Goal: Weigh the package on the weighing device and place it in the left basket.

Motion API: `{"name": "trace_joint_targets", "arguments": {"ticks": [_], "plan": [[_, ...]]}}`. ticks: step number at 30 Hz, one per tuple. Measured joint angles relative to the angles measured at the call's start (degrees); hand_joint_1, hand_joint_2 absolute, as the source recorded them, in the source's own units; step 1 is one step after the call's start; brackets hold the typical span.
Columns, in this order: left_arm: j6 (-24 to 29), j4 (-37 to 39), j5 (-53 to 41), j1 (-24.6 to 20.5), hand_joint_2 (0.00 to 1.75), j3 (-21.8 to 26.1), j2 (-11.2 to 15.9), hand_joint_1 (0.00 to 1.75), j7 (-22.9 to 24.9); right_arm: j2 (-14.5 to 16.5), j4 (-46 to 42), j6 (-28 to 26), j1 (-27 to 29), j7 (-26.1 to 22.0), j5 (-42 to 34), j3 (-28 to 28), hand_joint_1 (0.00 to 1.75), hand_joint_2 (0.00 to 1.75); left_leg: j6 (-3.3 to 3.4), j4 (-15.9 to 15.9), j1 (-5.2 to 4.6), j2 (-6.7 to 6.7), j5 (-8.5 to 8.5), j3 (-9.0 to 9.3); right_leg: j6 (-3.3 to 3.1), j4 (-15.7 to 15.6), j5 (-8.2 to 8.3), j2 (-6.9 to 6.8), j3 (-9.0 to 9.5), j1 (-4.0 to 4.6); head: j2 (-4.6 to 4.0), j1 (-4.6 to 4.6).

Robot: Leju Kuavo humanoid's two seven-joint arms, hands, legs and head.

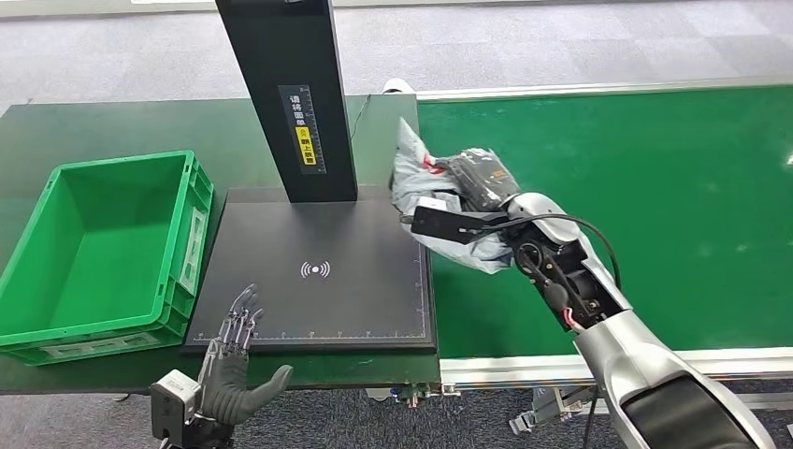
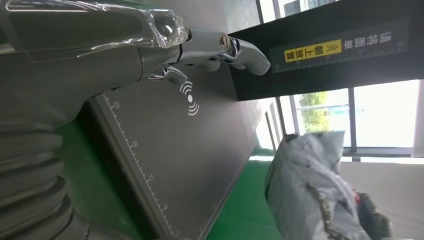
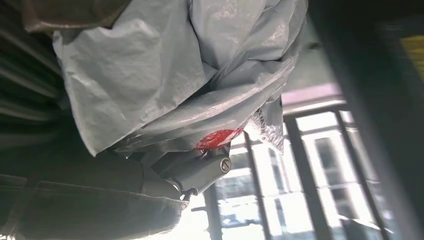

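A crumpled grey plastic package (image 1: 425,178) with a red mark is held by my right hand (image 1: 477,182), lifted above the right edge of the black weighing plate (image 1: 318,271). Close up, the package (image 3: 165,75) bulges over my right hand's fingers (image 3: 200,170). The same package (image 2: 310,195) hangs beyond the plate's far side in the left wrist view. My left hand (image 1: 234,360) hovers at the plate's front left corner, fingers spread and holding nothing. The green basket (image 1: 65,327) stands left of the plate.
A black post (image 1: 290,94) with a yellow label rises from the plate's back edge. A green conveyor belt (image 1: 655,206) runs on the right, edged by a metal rail (image 1: 598,360). The dark green table (image 1: 112,126) carries the basket and plate.
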Motion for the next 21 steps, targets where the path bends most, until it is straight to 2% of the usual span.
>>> {"name": "trace_joint_targets", "arguments": {"ticks": [5,12,16,21], "plan": [[-0.32,-0.36,-0.01,-0.01,1.75,1.02,-0.43,0.0,-0.34,2.79,-4.43,-0.1,0.1,-0.71,-0.38,1.85,1.75,1.75,0.0,0.01,-0.01,-0.03,0.0,0.0,0.0,-0.01,0.0,-0.03,0.01,-0.01,0.0,0.01],[-0.62,-0.44,0.0,0.01,1.75,1.75,-0.71,0.0,-0.51,3.35,-6.1,-0.19,0.16,-0.88,-0.59,3.24,1.75,1.75,0.0,0.01,-0.01,-0.02,0.0,0.0,0.0,0.0,0.0,-0.03,0.01,-0.01,0.0,0.01],[0.72,-0.8,1.81,-0.06,1.75,2.58,-1.29,0.0,-2.5,4.14,-6.17,-0.23,0.19,-3.32,-0.65,4.23,1.75,1.75,0.0,-0.01,0.0,0.05,0.0,0.0,0.0,0.0,0.0,0.0,-0.01,0.0,0.0,0.01],[3.01,-1.89,5.65,-0.72,1.75,4.49,-2.32,0.0,-3.81,8.5,-2.62,2.04,0.12,-5.62,-0.38,8.69,1.75,1.75,-0.01,-0.04,0.03,0.12,-0.01,0.01,-0.02,0.0,-0.01,0.05,-0.02,0.04,0.0,0.01]]}}
